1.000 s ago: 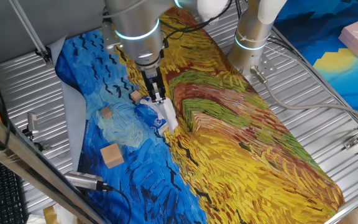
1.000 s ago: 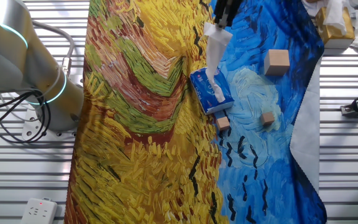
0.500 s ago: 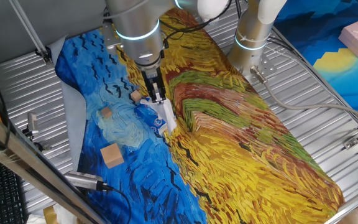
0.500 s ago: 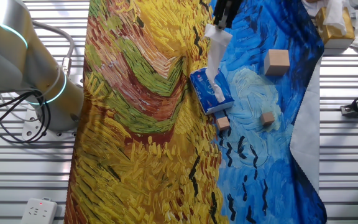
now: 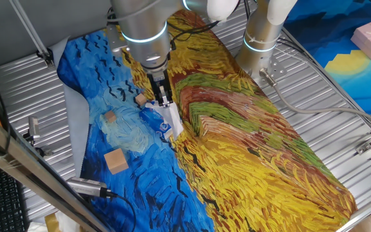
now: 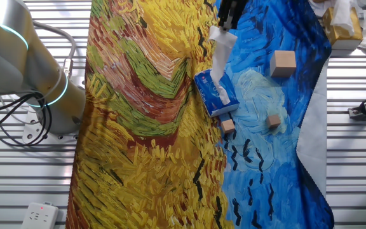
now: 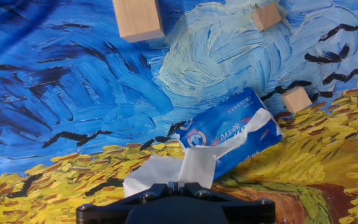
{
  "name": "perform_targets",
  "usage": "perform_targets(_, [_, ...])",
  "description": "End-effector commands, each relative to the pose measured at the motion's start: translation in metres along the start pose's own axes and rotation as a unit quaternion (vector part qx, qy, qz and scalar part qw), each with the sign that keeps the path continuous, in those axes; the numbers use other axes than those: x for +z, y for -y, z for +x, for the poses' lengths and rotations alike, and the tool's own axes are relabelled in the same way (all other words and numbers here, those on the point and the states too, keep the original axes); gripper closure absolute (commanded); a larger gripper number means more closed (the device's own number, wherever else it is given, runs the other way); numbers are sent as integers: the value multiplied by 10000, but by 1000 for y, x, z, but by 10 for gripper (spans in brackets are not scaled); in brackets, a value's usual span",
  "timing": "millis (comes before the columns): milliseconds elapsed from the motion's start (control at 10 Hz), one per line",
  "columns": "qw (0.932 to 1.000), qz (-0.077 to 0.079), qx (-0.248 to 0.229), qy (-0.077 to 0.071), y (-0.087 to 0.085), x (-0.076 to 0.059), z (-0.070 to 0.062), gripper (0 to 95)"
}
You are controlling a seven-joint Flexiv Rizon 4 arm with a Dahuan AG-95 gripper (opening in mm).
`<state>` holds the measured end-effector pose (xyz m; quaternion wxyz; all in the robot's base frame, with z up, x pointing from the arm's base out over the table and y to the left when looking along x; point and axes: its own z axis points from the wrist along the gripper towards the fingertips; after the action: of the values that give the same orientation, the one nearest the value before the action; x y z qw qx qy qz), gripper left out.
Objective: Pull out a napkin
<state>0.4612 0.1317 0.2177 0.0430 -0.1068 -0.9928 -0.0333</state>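
Observation:
My gripper (image 5: 163,102) is shut on the white napkin (image 5: 173,116) and holds its top end above the blue-and-white tissue packet (image 5: 161,123). The napkin stretches from the packet's slot up to my fingers. In the other fixed view the gripper (image 6: 223,27) pinches the napkin (image 6: 219,58), which rises from the packet (image 6: 216,93). In the hand view the napkin (image 7: 185,167) runs from the packet (image 7: 232,134) to my closed gripper (image 7: 174,185) at the bottom edge.
Three tan wooden cubes lie on the blue part of the painted cloth: a large one (image 5: 116,160), a small one (image 5: 110,116) and another small one (image 5: 139,100) next to the packet. A second arm's base (image 5: 260,38) stands at the back.

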Motion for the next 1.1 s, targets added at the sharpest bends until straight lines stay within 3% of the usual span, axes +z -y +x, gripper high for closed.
perform_targets(100, [9998,151,-120,26,-1,0,-1,950])
perform_targets(200, [9989,243,-381,112,-1,0,-1,950])
perform_targets(300, [9983,221,-517,122,-1,0,-1,950])
perform_targets(500, [9971,111,-752,32,-1,0,-1,950])
perform_targets(800, [9938,137,-1099,-70,-1,0,-1,950])
perform_targets(1100, [9940,-59,-1094,-26,-1,0,-1,950])
